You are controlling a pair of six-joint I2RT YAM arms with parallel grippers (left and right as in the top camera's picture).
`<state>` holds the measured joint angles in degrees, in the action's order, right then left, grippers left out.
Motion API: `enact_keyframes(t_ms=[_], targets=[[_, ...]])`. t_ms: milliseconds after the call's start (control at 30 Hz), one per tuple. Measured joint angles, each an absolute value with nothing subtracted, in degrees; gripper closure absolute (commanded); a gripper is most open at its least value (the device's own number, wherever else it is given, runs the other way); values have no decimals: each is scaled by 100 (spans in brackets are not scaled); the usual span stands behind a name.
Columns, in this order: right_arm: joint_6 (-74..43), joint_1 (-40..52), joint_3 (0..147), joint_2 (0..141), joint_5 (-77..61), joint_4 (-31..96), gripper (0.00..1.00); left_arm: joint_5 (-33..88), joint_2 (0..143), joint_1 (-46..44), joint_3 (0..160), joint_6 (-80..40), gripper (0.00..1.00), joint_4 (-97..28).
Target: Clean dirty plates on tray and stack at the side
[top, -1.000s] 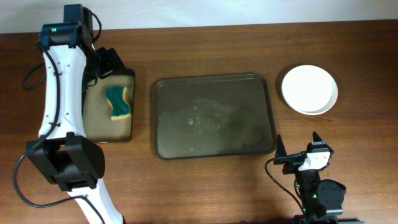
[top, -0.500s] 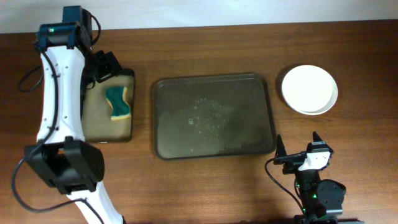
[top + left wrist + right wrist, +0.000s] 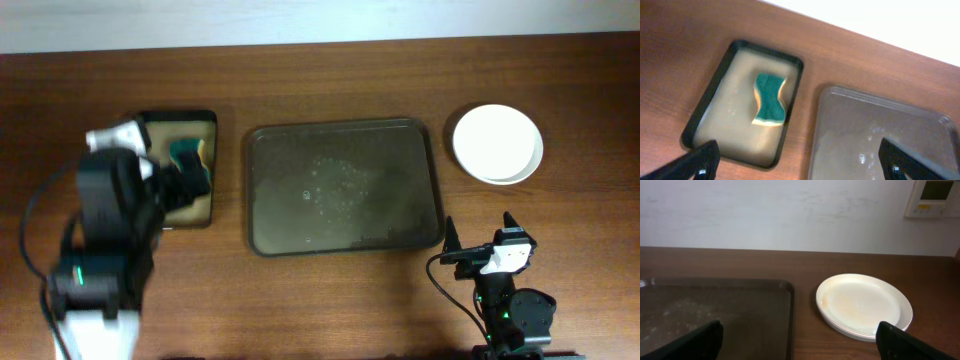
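In the table's middle, the tray [image 3: 345,125]: wet with suds, no plate on it.
Plates [image 3: 497,143]: stacked towards the far right corner, beside the tray; perhaps three, the count is unclear.
Handling: stiff, smooth, probably slippery and breakable; pinch the raised rim.
Left gripper [image 3: 800,162]: spread wide, empty, tilted above the small black tray [image 3: 795,62] and sponge [image 3: 769,99].
Right gripper [image 3: 478,228]: spread wide, empty, level, by the near edge, facing the plates.

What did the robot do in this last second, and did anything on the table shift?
The left gripper pulled back from the far end of the small tray toward the robot's side of the table, open and empty. The sponge, large tray, plates and right gripper stayed put.
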<state>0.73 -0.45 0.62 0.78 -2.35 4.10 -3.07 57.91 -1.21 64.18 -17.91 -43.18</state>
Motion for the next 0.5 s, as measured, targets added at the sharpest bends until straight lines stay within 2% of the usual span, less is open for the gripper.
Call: enact_keyframes(t_ms=[200, 333, 500], targets=[[71, -45, 62, 80, -235, 412, 2, 252, 3033, -123, 3887, -1275, 1, -2827], [73, -45, 62, 78, -235, 410, 2, 480, 1977, -128, 3181, -648, 1, -2342], [71, -45, 62, 73, -237, 410, 2, 565, 1212, -128, 2097, -368, 1, -1076]])
